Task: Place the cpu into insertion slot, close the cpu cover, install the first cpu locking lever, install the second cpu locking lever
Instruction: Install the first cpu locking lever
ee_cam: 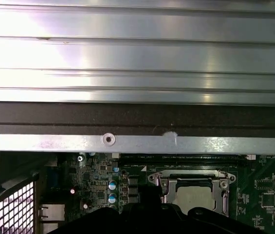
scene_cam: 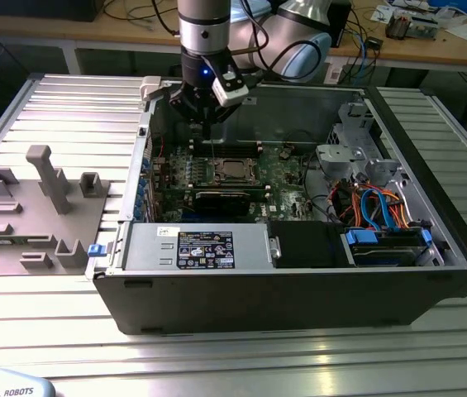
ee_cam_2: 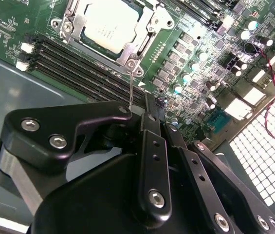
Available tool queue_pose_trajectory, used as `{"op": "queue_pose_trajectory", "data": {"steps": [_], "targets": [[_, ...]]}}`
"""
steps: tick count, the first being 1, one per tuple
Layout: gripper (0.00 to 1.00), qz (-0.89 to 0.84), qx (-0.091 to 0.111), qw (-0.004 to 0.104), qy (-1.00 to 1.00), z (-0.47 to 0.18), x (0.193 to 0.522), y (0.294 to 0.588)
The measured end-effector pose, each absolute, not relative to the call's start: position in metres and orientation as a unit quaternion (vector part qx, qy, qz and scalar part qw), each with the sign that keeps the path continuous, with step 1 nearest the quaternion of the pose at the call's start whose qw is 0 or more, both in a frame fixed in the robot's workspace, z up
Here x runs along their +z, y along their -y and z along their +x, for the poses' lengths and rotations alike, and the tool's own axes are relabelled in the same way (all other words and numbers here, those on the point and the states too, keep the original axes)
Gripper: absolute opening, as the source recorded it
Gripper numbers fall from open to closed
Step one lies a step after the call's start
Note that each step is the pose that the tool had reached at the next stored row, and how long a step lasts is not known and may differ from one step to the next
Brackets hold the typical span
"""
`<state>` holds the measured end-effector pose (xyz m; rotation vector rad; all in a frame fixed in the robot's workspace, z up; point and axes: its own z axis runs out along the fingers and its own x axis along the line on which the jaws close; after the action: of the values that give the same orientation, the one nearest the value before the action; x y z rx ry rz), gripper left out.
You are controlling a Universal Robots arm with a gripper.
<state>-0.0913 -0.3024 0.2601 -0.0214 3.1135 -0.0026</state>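
The cpu (ee_cam_2: 105, 24) lies in the insertion slot (scene_cam: 233, 170) on the green motherboard, its silvery top showing through the opening of the cpu cover (ee_cam_2: 144, 38), which lies flat over it. A thin wire locking lever (ee_cam_2: 130, 83) stands up from the socket's corner and reaches the tips of my gripper (ee_cam_2: 152, 111). The gripper's black fingers are shut together just above the socket. I cannot tell whether the lever is pinched or only touches them. In the exterior view the gripper (scene_cam: 207, 124) hangs inside the case, just behind the socket. The first wrist view shows the cpu (ee_cam: 193, 196) under its cover.
The open computer case rests on a ribbed metal table. A power-supply box (scene_cam: 200, 246) stands at its front, and a drive cage with blue and orange cables (scene_cam: 382, 217) is on the exterior view's right. Memory slots (ee_cam_2: 79, 63) run beside the socket. A grey fixture plate (scene_cam: 35, 207) lies on the exterior view's left.
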Motion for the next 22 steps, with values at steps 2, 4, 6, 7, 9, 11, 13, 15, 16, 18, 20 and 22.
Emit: {"op": "queue_pose_trajectory", "data": {"steps": [2,4,6,7,9,11,13,15,16,18,20,22], "targets": [[0.11,-0.007,-0.001,0.014,-1.000,-0.091,0.260,0.302],[0.11,-0.007,-0.001,0.014,-1.000,-0.090,0.260,0.302],[0.11,-0.007,-0.001,0.014,-1.000,-0.090,0.260,0.302],[0.11,-0.007,-0.001,0.014,-1.000,-0.089,0.259,0.302],[0.11,-0.007,-0.001,0.014,-1.000,-0.089,0.259,0.302],[0.11,-0.007,-0.001,0.014,-1.000,-0.088,0.259,0.302],[0.11,-0.007,-0.001,0.014,-1.000,-0.087,0.258,0.302],[0.11,-0.007,-0.001,0.014,-1.000,-0.086,0.256,0.302],[0.11,-0.007,-0.001,0.014,-1.000,-0.085,0.256,0.302],[0.11,-0.007,-0.001,0.014,-1.000,-0.084,0.256,0.302],[0.11,-0.007,-0.001,0.014,-1.000,-0.083,0.256,0.302],[0.11,-0.007,-0.001,0.014,-1.000,-0.081,0.256,0.302]]}}
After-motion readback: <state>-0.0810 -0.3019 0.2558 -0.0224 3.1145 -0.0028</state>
